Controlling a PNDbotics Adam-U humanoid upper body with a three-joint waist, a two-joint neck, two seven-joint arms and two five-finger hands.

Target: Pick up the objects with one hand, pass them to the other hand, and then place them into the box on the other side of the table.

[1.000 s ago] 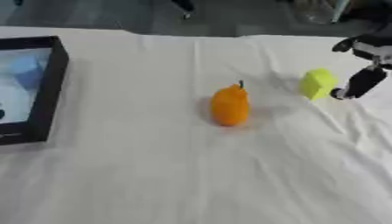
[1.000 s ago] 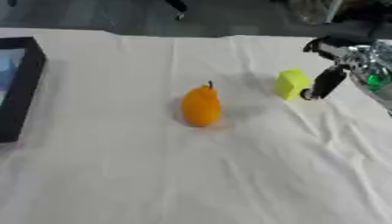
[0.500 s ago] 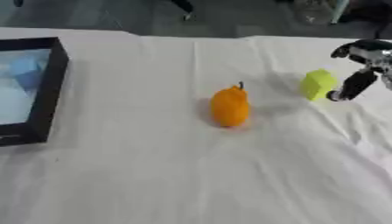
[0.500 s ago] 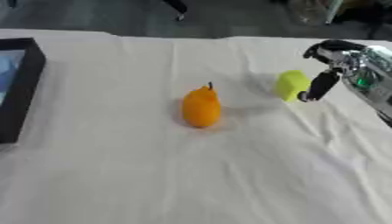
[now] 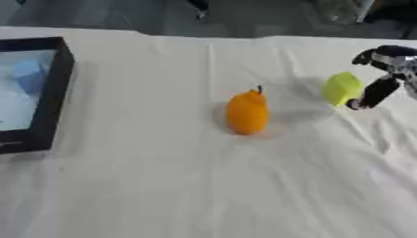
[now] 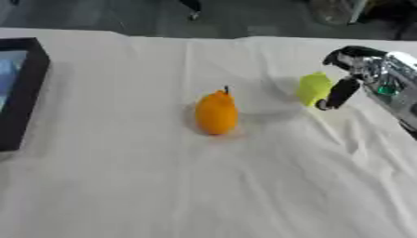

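One orange pear-shaped fruit (image 5: 247, 113) with a short dark stem stands upright near the middle of the desk (image 5: 204, 186), which is covered by a white, creased cloth. Taking that fruit as the landmark, one yellow-green object (image 5: 341, 88) sits to its right and slightly farther back, well apart from it; its exact kind is hard to make out, only a rounded, blocky lump of bright colour.

One robot hand shows: the right hand (image 6: 352, 74) comes in from the right edge, on the far side of the yellow-green object from the orange fruit. A dark finger (image 6: 338, 94) points down and lies right against the object's right side, with its tip at the cloth, while another dark part arches over above the object. The fingers are spread around the object rather than closed on it; nothing is lifted, and the object rests on the cloth. The silver forearm (image 6: 395, 83) runs off toward the lower right.

One black-walled box (image 5: 47, 93) lies far to the left of the orange fruit, at the left edge of the desk. Its inside looks pale blue, with a darker blue shape (image 5: 31, 76) within that cannot be identified.
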